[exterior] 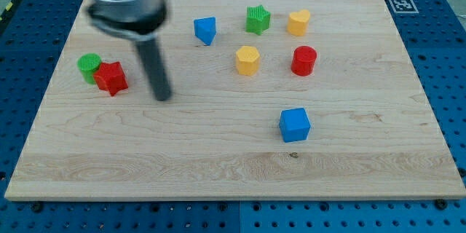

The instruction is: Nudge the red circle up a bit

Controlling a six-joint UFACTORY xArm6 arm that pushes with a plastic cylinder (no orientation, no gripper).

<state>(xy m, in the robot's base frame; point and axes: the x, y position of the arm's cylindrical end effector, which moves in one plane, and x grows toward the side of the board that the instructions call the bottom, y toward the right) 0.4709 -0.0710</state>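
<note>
The red circle (303, 60) is a short red cylinder standing right of the board's middle, in the upper half. My tip (162, 97) rests on the board far to the circle's left and a little lower. The rod rises from it to the arm's dark body at the view's top left. A yellow hexagon block (247, 60) lies just left of the red circle. Another yellow block (298, 22) lies just above it. A green star (257, 20) sits above the hexagon.
A blue triangular block (205, 30) lies above and right of my tip. A red star (111, 78) touches a green circle (89, 65) to my tip's left. A blue cube (294, 124) sits below the red circle. The wooden board (364, 175) ends at a blue pegboard surround.
</note>
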